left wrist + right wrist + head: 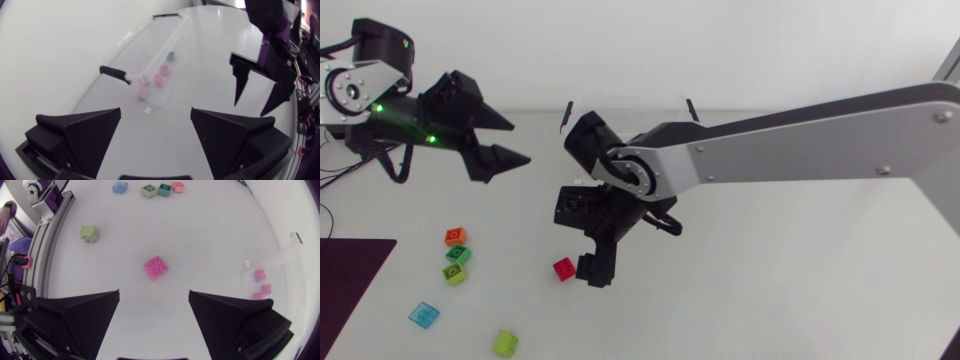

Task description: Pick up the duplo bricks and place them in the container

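Observation:
A red brick point(564, 268) lies on the white table just beside my right gripper point(585, 262). In the right wrist view this brick point(156, 267) sits ahead of the gap of the open right gripper point(154, 312), not touched. My left gripper point(520, 142) hangs open and empty at the back left, near the clear container point(150, 55). That container holds several pink bricks point(159, 80) and a teal one point(171, 56). Loose bricks lie at the front left: orange point(456, 237), green point(458, 255), lime point(455, 273), blue point(423, 314) and another lime point(504, 343).
The container's black handles point(565, 115) show at the back, with my right arm point(800, 150) crossing in front of it. A dark purple mat point(350, 285) lies at the front left edge. My right gripper's fingers point(242, 75) show beside the container in the left wrist view.

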Controlling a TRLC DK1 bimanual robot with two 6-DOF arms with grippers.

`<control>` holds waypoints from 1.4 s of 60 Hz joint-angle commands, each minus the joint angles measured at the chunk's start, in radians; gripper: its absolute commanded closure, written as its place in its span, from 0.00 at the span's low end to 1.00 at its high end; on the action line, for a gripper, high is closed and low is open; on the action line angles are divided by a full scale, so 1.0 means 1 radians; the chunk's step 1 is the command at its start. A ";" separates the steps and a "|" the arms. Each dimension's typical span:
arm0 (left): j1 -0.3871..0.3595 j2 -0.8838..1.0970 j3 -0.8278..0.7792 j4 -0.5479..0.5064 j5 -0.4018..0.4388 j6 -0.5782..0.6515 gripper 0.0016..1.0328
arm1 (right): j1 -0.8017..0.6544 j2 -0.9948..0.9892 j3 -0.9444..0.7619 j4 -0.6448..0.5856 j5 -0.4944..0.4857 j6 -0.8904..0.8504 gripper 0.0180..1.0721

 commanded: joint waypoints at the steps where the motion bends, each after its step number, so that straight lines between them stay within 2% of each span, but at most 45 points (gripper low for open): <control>1: 0.033 -0.041 -0.082 -0.051 0.013 0.139 0.05 | 0.024 0.059 0.079 -0.042 0.018 -0.053 0.05; 11: 0.080 -0.090 -0.219 -0.131 0.018 0.317 0.05 | 0.062 0.153 0.202 -0.130 0.049 -0.091 0.05; 24: 0.123 -0.196 -0.380 -0.221 0.018 0.487 0.06 | 0.091 0.271 0.352 -0.249 0.072 -0.150 0.05; 40: 0.174 -0.262 -0.454 -0.373 0.004 0.656 0.06 | 0.106 0.386 0.486 -0.364 0.106 -0.194 0.05; 56: 0.169 -0.287 -0.621 -0.356 0.001 0.759 0.06 | 0.100 0.459 0.581 -0.419 0.115 -0.222 0.09; 62: 0.153 -0.259 -0.664 -0.309 0.001 0.760 0.06 | 0.100 0.478 0.601 -0.434 0.118 -0.226 0.09; 68: 0.120 -0.218 -0.687 -0.300 0.003 0.763 0.06 | 0.102 0.492 0.616 -0.445 0.127 -0.231 0.14; 77: 0.091 -0.198 -0.708 -0.290 0.003 0.765 0.06 | 0.096 0.512 0.637 -0.463 0.133 -0.234 0.14; 84: 0.077 -0.172 -0.722 -0.257 0.003 0.765 0.07 | 0.096 0.519 0.642 -0.468 0.133 -0.240 0.29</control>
